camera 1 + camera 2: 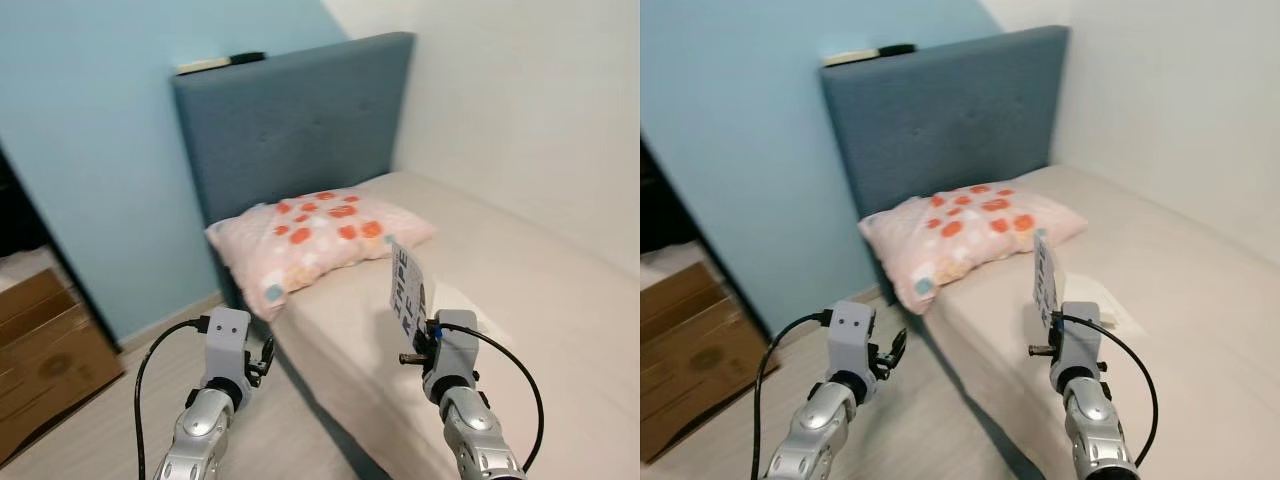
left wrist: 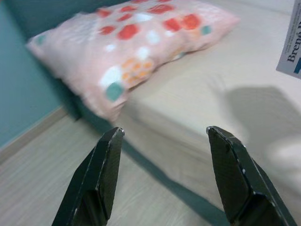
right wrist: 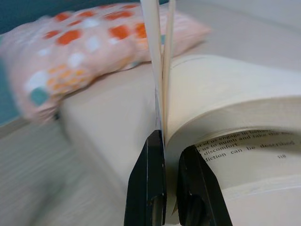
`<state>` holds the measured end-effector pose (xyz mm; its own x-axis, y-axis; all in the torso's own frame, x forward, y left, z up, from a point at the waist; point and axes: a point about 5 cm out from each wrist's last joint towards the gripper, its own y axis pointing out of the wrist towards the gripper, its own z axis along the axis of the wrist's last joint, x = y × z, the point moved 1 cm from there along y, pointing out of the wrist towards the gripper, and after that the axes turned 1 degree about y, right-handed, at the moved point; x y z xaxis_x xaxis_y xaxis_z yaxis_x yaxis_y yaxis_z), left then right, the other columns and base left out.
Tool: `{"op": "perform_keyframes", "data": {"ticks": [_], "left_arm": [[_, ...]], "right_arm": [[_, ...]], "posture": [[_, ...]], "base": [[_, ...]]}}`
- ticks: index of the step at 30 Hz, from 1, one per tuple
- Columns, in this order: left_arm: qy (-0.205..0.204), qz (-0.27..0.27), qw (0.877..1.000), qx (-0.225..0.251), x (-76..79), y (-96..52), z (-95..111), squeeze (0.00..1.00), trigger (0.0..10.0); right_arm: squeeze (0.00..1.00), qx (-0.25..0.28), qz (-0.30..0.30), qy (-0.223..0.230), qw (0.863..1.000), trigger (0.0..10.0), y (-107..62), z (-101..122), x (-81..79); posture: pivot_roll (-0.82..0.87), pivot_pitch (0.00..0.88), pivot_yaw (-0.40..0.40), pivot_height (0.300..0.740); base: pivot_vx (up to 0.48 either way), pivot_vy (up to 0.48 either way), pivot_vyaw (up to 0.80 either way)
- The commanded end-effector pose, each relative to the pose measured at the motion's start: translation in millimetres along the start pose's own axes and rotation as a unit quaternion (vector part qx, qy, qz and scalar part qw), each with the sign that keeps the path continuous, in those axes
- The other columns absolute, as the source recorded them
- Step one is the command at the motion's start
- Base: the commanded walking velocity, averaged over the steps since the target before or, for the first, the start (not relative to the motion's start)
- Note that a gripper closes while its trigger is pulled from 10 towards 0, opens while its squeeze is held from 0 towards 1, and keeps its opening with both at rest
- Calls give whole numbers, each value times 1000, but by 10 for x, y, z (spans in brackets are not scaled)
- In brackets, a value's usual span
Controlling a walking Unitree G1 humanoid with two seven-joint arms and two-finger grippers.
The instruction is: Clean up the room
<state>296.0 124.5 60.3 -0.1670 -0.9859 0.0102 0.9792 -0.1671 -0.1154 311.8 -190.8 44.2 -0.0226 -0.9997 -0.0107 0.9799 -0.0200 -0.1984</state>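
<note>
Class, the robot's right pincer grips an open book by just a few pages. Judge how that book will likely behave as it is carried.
The book is probably floppy: its thick page block curves away sideways from the right pincer. It may well swing or sag, since only the cover and a few thin leaves are pinched. Those leaves could tear or slip, as they seem to bear the whole weight.

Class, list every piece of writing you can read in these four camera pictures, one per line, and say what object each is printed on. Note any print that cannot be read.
"Bren": the start of a word on the cover of the book, cut off by the picture's edge.
"discomfort" and "diction can be described": on the book's open page pinched in the right gripper.
Large dark letters on the book cover: partly readable, as "IMPE" and "RF".
The rest of the page print: too blurred.
</note>
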Motion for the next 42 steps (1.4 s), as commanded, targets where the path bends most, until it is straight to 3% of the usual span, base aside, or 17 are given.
{"op": "perform_keyframes", "data": {"ticks": [1,16,22,29,42], "left_arm": [[2,4,1000,-9,-13,-24,-50,0,10000],[-2,18,1000,-4,-47,-13,-31,0,10000],[-2,25,1000,-3,-62,-10,-25,0,10000],[-4,33,999,-7,-78,-24,-41,0,10000],[-10,32,999,-8,-51,-12,-38,0,10000]], "right_arm": [[0,10,4,1,1000,10000,23,54,-14],[0,18,4,6,1000,10000,49,105,21],[0,24,25,32,999,10000,67,141,-36],[0,29,76,48,995,10000,66,170,-208],[0,20,88,51,995,10000,64,139,-262]], "posture": [[14,61,-10,740],[13,71,-15,740],[13,73,-18,740],[13,76,-20,740],[11,81,-15,740]], "base": [[0,0,-800],[0,0,-782],[0,0,0],[0,0,0],[0,0,0]]}}
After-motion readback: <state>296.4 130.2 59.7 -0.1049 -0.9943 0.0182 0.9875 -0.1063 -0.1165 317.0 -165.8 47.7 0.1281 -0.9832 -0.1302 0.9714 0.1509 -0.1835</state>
